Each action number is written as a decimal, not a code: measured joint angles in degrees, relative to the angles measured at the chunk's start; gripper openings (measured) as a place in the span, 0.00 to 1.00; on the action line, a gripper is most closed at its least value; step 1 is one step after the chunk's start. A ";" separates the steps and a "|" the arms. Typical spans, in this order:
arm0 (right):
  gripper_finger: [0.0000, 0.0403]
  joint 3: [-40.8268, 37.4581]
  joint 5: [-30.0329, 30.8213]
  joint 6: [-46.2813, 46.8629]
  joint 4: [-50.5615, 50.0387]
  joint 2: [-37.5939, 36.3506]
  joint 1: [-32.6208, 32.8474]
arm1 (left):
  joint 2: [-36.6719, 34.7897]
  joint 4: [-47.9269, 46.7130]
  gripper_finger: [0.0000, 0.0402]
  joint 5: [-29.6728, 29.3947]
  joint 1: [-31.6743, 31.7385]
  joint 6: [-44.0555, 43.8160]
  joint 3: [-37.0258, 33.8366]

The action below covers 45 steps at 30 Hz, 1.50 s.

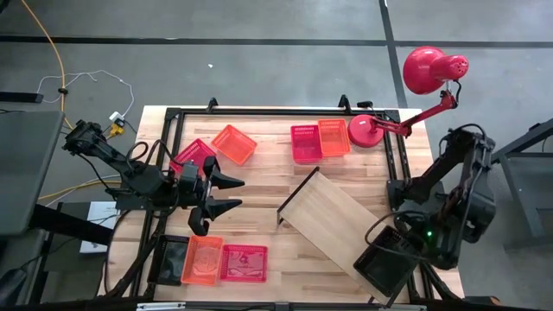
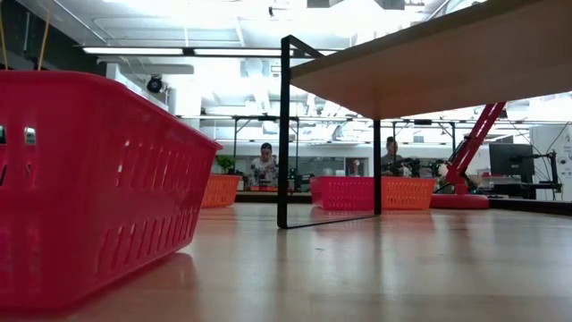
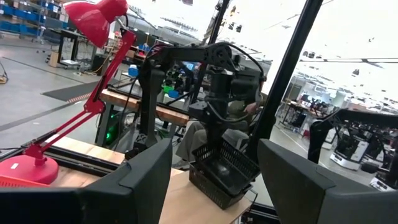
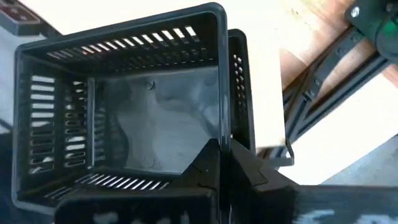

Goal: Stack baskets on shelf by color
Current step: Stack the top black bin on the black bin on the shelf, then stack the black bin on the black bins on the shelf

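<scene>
The right gripper gripped a black basket at the shelf end; the left gripper hovered, jaws open

No readable text, labels, brand names, numbers or signs are showing anywhere. Nothing is printed on the baskets, the shelf, the lamp, the arms or the counter, and the room behind is too far off to be showing any lettering.
</scene>
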 joint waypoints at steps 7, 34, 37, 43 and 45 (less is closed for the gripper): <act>0.00 -0.02 3.28 -2.03 0.02 2.26 0.00 | 0.00 -0.01 0.56 0.00 0.00 0.01 0.00; 0.47 -0.04 3.45 -4.11 0.02 2.30 -0.02 | 0.00 0.01 0.56 0.01 -0.02 0.01 0.00; 0.52 -0.04 3.76 -4.12 0.00 1.79 0.41 | 0.00 0.02 0.56 0.00 -0.02 0.01 0.00; 0.51 -0.04 11.92 -8.86 3.11 1.75 1.48 | 0.00 0.03 0.56 0.01 -0.02 -0.01 0.00; 0.50 -0.04 16.52 -11.48 5.50 1.75 0.99 | 0.00 0.03 0.56 0.02 -0.02 0.01 0.00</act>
